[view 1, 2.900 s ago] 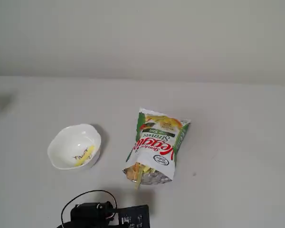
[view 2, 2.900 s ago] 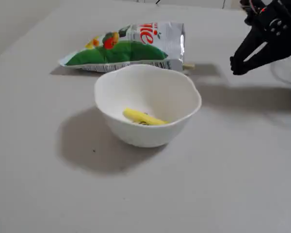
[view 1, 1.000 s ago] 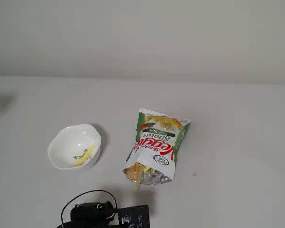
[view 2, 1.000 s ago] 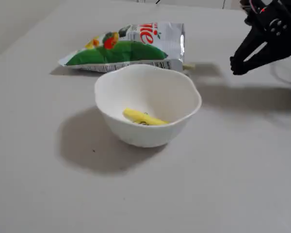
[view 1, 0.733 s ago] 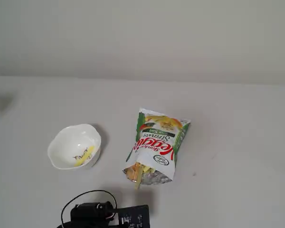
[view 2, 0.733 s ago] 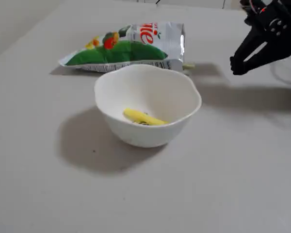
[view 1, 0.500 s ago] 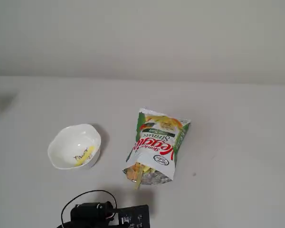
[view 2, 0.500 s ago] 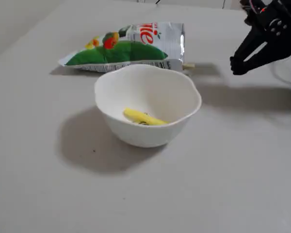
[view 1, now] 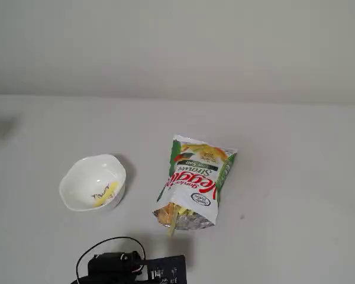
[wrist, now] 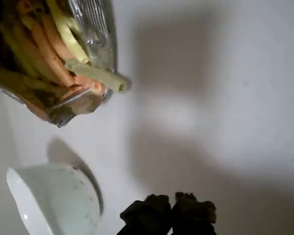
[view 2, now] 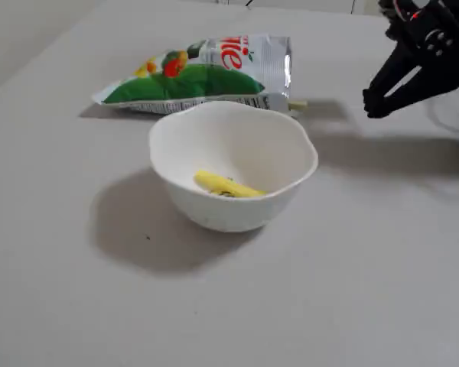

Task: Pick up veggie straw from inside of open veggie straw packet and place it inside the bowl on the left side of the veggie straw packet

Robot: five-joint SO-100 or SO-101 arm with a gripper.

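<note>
Beside the glossy white-and-green veggie straw packet, the black two-finger gripper hangs closed, empty — a pale yellow veggie straw protrudes from its mouth. Open, align, pinch gently.

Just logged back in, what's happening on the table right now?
The tool is shut and empty, hanging above the table off the open mouth of the packet. One yellow straw already lies in the bowl. A pale straw pokes out of the packet mouth, with orange and yellow ones behind it. Nothing is being gripped at this moment.
</note>
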